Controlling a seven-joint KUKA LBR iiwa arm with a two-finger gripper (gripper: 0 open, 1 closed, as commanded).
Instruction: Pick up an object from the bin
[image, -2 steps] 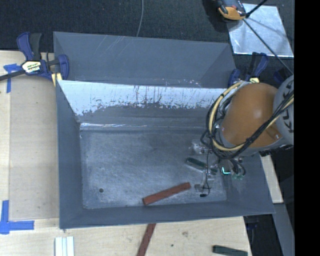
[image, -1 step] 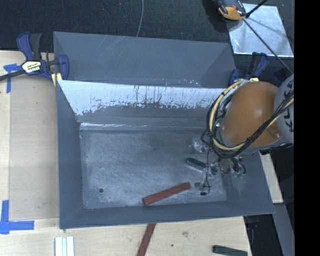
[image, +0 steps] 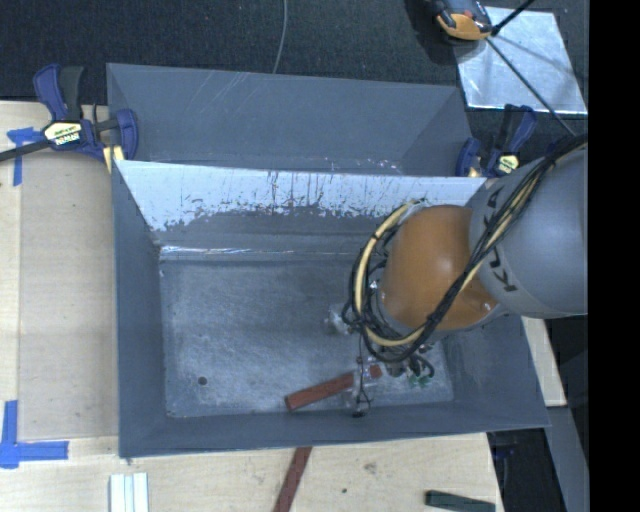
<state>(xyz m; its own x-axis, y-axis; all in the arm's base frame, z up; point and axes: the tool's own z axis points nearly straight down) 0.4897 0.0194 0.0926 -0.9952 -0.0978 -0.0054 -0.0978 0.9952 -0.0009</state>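
- Grey metal bin (image: 138, 300) fills most of the camera view. Its sloped walls run down to a scuffed flat floor, and the far wall is streaked with dark scratch marks.
- Floor is mostly bare. One small dark speck (image: 203, 380) sits at lower left of the floor, well apart from everything else.
- Arm (image: 545, 250) enters from the right edge of the frame. Its orange cover (image: 435, 275) hangs over the right half of the floor, with black and yellow cables (image: 372, 290) looped down its left side.
- Tool (image: 359, 398) is low in the bin, lower centre-right of the frame, near the front wall.
- Task thing: a flat reddish-brown strip (image: 318, 393), long and narrow, lying on the floor along the front wall. It is slightly tilted, with the right end higher in the frame.
- The strip's right end is at the tool tip. Touching or just beside: cannot tell.
- Tool opening, wide or narrow: cannot tell, as the tip is dark and cluttered. A grip on the strip can't be confirmed.
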